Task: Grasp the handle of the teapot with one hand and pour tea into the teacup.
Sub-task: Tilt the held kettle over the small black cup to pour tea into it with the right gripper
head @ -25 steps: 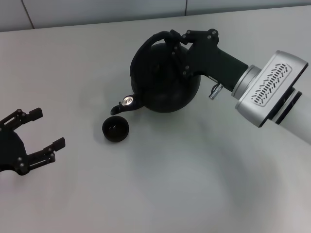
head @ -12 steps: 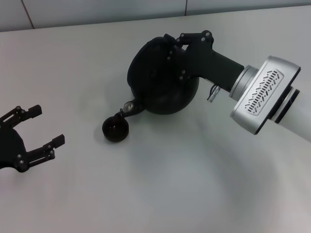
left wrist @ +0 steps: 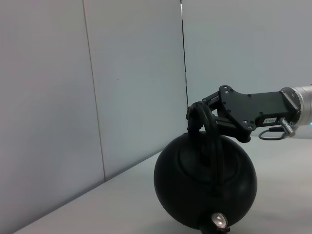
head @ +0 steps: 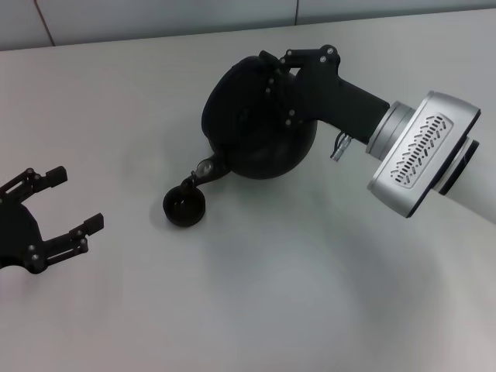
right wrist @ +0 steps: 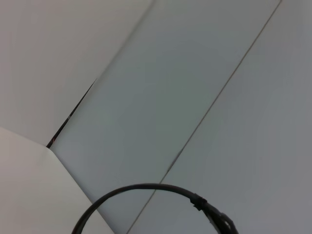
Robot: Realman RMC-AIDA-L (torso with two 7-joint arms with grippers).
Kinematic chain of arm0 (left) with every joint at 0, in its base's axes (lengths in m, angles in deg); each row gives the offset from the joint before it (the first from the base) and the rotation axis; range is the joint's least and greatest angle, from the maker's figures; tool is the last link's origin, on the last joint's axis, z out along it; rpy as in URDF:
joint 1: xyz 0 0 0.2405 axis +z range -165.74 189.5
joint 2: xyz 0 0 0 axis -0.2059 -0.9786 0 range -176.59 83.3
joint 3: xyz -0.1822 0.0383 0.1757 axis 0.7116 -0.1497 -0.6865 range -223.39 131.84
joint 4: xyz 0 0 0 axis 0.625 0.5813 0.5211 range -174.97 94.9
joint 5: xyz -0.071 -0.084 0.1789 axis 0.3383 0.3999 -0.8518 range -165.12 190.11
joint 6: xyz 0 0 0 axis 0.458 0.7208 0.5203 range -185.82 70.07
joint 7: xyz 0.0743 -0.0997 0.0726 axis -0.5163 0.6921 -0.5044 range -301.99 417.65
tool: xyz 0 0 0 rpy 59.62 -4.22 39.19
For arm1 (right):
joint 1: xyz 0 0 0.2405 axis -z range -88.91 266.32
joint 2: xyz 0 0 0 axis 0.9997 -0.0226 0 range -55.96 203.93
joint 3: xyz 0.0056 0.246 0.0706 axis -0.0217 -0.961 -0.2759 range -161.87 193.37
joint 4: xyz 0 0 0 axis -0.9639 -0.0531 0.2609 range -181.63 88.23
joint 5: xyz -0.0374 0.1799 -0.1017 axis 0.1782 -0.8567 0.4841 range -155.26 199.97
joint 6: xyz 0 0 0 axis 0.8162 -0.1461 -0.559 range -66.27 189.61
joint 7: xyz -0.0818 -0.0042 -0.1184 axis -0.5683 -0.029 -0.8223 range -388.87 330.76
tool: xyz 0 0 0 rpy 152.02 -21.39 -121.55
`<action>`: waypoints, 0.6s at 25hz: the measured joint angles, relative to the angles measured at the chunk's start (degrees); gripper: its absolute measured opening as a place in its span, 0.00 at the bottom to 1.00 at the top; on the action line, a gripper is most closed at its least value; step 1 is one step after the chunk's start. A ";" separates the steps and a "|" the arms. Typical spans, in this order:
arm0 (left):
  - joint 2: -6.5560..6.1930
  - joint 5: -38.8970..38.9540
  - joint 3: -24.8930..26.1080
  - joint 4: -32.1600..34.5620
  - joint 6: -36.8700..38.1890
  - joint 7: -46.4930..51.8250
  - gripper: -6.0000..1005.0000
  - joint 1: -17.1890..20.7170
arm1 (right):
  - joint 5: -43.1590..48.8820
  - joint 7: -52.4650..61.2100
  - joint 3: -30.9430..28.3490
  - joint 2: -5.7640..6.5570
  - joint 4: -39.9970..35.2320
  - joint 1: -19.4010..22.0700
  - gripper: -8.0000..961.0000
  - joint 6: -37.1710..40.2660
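Left gripper (head: 58, 213): low at the table's left side, fingers spread wide, holding nothing, well apart from the teacup.

Table (head: 256, 310): pale, bare surface wide open in front and to the right of the cup; its rear edge meets the wall (head: 155, 19) just behind the pot.

Teacup (head: 184, 208): upright, mouth up, left of centre, directly under the spout.

Teapot (head: 252, 136): raised off the table, tipped forward and left; spout (head: 203, 170) points down-left at the cup's rim, long axis running spout to upper right.

Handle (left wrist: 212, 141): arched over the pot's top.

Right gripper (head: 298, 66): clamped shut on the handle, arm reaching in from the right.
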 joint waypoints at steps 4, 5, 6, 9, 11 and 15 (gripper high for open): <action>0.00 -0.02 0.00 -0.08 0.00 0.00 0.86 -0.12 | 0.01 -1.69 0.06 0.00 -0.03 -0.02 0.10 -0.01; 0.00 -0.02 0.00 -0.08 0.00 0.00 0.86 -0.12 | 0.01 -1.69 0.06 0.00 -0.03 -0.02 0.10 -0.01; 0.00 -0.02 0.00 -0.08 -0.02 0.00 0.86 -0.20 | 0.00 -2.18 0.07 0.00 0.00 -0.02 0.10 -0.05; 0.00 -0.03 0.00 -0.09 -0.05 0.00 0.86 -0.41 | 0.01 -2.55 0.08 0.00 0.05 -0.03 0.10 -0.22; 0.00 -0.03 0.00 -0.09 -0.08 0.00 0.86 -0.52 | 0.01 -2.78 0.08 0.00 0.05 -0.08 0.10 -0.32; 0.00 -0.03 0.00 -0.09 -0.28 0.01 0.86 -0.67 | 0.55 -3.12 0.08 0.00 -0.04 -0.32 0.10 -0.46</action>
